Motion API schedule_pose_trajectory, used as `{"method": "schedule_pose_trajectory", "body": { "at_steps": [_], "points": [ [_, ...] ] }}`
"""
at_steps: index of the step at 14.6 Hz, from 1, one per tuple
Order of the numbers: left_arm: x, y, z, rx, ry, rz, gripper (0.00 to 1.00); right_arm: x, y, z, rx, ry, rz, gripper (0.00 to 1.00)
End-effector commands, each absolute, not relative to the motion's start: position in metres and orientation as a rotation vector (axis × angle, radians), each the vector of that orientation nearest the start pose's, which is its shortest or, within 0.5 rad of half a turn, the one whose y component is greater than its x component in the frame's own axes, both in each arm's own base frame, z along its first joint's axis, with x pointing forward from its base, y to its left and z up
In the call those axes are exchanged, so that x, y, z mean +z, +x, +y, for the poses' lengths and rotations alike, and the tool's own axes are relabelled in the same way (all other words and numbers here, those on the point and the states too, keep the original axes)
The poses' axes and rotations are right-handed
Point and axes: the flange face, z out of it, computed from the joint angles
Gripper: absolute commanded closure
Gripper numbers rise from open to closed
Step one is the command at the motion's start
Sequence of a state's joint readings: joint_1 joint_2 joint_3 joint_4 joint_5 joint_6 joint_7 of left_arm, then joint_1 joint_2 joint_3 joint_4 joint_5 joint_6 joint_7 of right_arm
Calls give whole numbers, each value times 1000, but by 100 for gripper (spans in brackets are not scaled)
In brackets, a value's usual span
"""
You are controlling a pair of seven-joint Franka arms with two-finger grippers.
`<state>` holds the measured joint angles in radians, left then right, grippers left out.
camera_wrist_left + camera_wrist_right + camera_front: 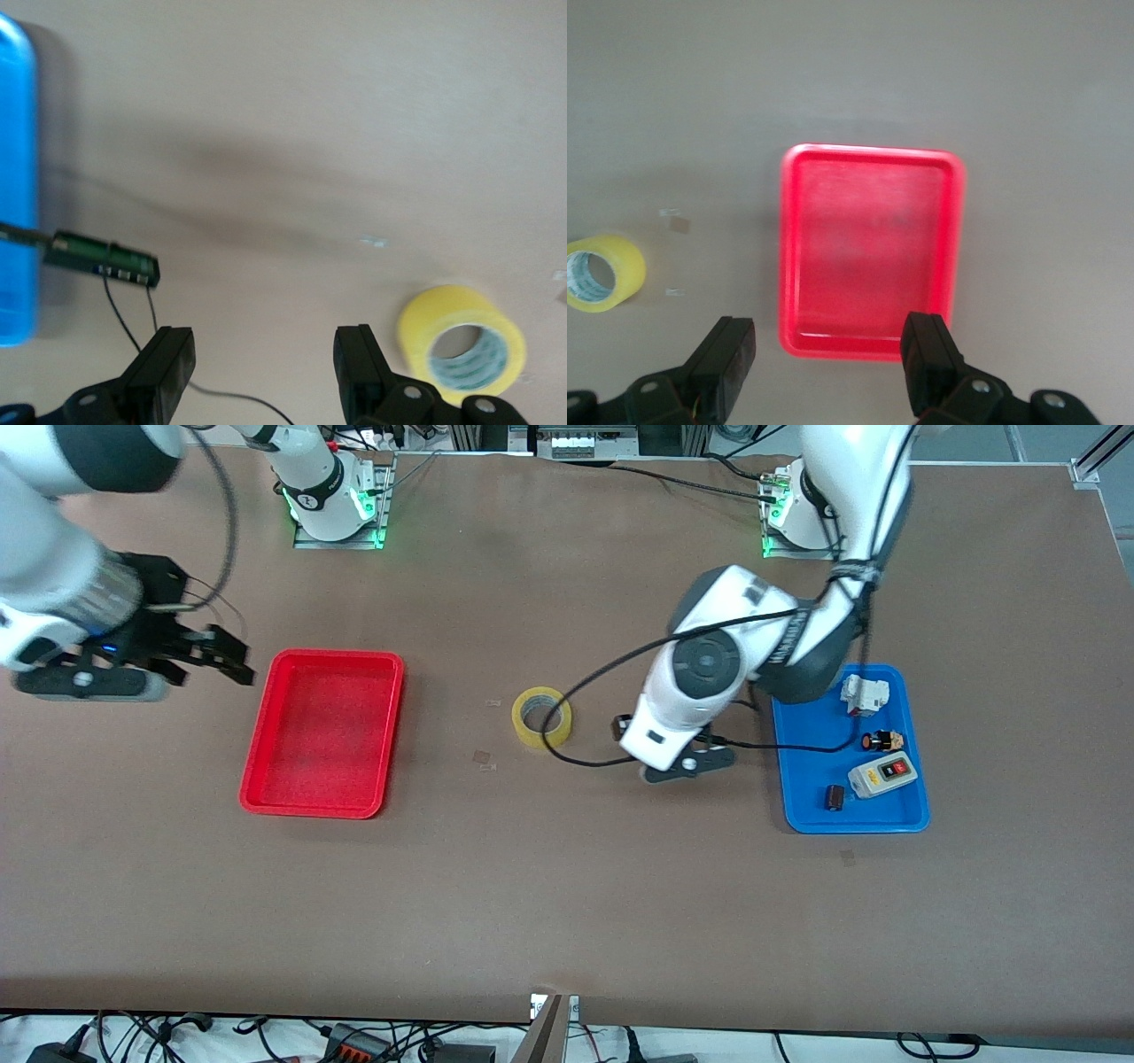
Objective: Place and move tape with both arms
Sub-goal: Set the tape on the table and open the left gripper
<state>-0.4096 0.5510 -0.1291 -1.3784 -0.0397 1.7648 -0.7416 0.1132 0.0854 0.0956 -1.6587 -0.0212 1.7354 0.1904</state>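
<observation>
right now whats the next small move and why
Probably the left gripper backs away toward the blue tray: its jaws are open and empty, and the tape lies alone on the table between the trays. That would clear room for the right gripper, open beside the red tray, to come for it.

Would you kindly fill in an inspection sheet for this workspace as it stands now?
Surface: brown table, a few small tape scraps near the middle.
Job's things: tape lying flat on the table between the red tray and the blue tray; the red tray holds nothing.
Clutter: blue tray holds a grey switch box, a white part, a small black and orange part and a small dark block.
Hands: left hand open, well above the table between the tape and the blue tray, holding nothing; right hand open, up in the air near the red tray, holding nothing.
Cables: black cable loops beside the tape.
Surroundings: more cables past the table's edge.
</observation>
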Motion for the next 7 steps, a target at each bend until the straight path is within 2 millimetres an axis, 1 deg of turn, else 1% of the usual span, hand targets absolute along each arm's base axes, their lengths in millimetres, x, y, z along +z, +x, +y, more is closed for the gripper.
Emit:
{"method": "schedule_pose_trajectory", "body": {
  "at_steps": [1,2,3,4,5,6,7],
  "points": [
    [423,604,-285,374,-3073,-190,7,507,580,164,24,-3152,-31,3],
    [433,606,-262,408,-3069,-139,7,491,581,190,23,-3154,-16,3],
    [449,610,-233,420,-3074,-114,7,476,583,209,22,-3163,12,3],
    [464,613,-205,428,-3086,-77,7,454,584,230,31,-3163,23,3],
    [477,614,-185,427,-3096,-40,5,439,582,251,28,-3162,26,3],
    [487,614,-167,437,-3103,-5,2,422,581,270,27,-3169,29,3],
    [495,612,-149,451,-3106,23,1,404,579,288,16,-3183,27,3]
  ]
}}
